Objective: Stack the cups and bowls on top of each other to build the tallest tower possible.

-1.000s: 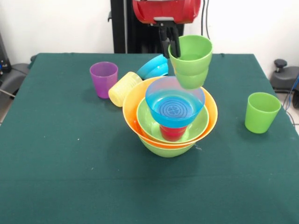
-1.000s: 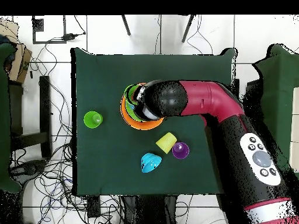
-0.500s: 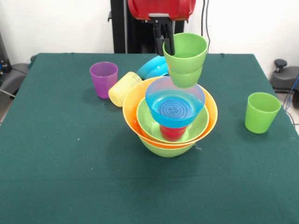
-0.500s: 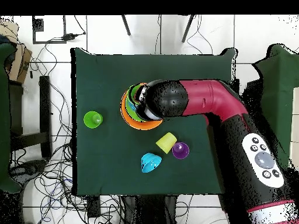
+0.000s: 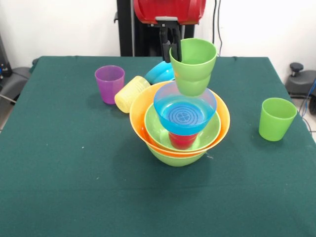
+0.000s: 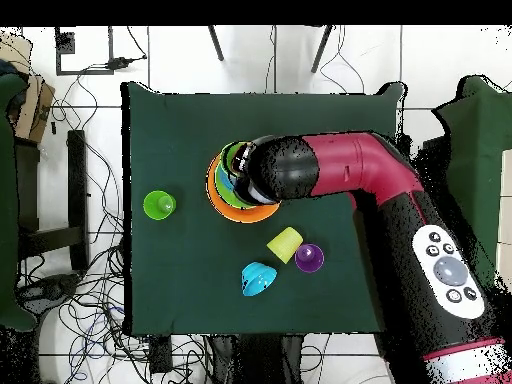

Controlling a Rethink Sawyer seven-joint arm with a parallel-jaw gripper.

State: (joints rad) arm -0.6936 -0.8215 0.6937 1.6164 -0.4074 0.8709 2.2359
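front view: gripper [image 5: 171, 45] pinching rim of light green cup [image 5: 193, 65], held above blue bowl [image 5: 184, 113] topping tower [image 5: 179, 131] at table [image 5: 59, 187] centre, likely for stacking. overhead view: arm [image 6: 330, 175] covers tower; spare green cup [image 6: 158, 205] toward left edge.

My red and black arm [image 6: 340, 180] reaches across the green surface [image 6: 180, 130] and covers most of the tower [image 6: 222, 190], whose orange and lime rims peek out. Beyond the tower stands a light green cup [image 6: 158, 205]. Nearer my base lie the yellow cup [image 6: 285, 243], purple cup [image 6: 309, 258] and blue bowl [image 6: 258, 279].
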